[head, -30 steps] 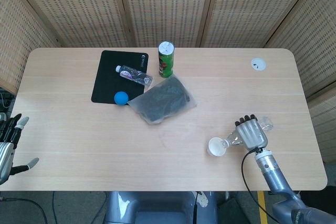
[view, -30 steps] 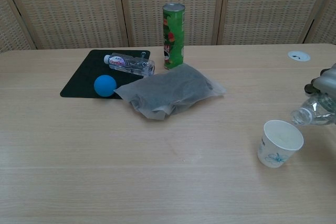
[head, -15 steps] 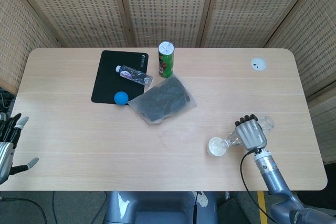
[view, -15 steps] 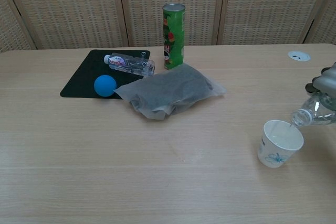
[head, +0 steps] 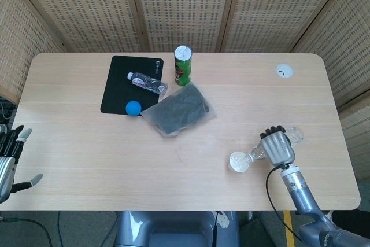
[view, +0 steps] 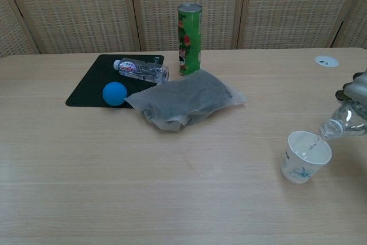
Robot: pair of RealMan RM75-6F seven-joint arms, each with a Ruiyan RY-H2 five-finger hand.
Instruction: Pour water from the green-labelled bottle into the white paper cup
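Observation:
My right hand grips a clear water bottle tipped over on its side, its label hidden under the fingers. The bottle's neck points left and down over the white paper cup, which stands upright near the table's front right. A thin stream of water runs from the mouth into the cup. In the chest view only the edge of the right hand shows at the right border. My left hand hangs off the table's left front edge with fingers apart, holding nothing.
A black mat at the back left carries a small clear bottle with a red label and a blue ball. A green chip can stands behind a grey plastic bag. A white disc sits back right.
The bottle has tilted further, its mouth dropping toward the cup's rim, and water now streams into the cup. The left hand has stayed still.

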